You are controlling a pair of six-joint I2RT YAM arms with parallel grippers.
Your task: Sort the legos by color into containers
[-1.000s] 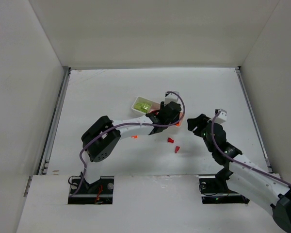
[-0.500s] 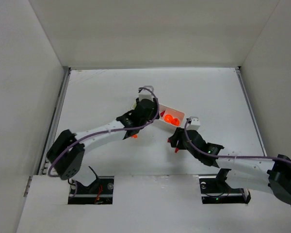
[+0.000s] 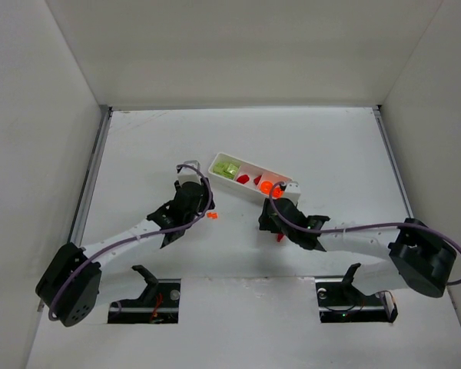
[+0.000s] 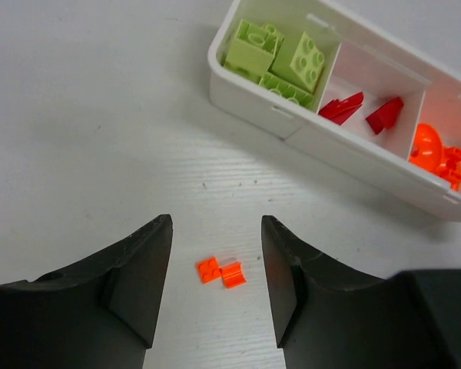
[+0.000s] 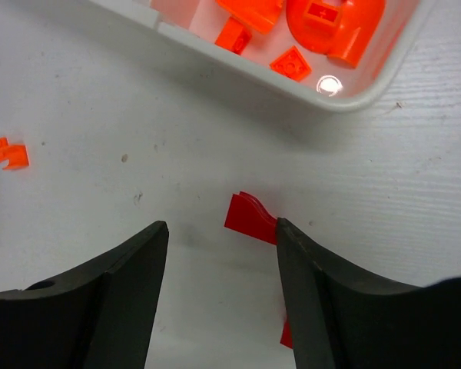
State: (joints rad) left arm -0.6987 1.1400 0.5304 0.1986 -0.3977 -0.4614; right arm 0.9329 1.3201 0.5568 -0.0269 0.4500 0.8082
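Since half a second ago my left arm has swung off the tray and pulled back toward the near left. My right arm has dropped in low beside the loose reds.

The left gripper has its jaws wide apart with nothing in them. The orange lego lies flat on the table, right in the gap and roughly centred. Its long axis runs across the gap from finger to finger. I judge a straight drop and close would take it, with no yaw needed.

The right gripper also has its jaws apart and holds nothing. The red lego sits just past the tips, off-centre toward the picture-right finger and looks to touch it. A second red piece peeks out beside that same finger, mostly hidden.

The left arm is nearer the orange lego and the right arm is nearer the red ones.

In the tray, green blocks fill the far-left cell, reds the middle and oranges the end cell.

The risk on the right is closing off-centre and flicking the red lego, so I'd shift sideways first.
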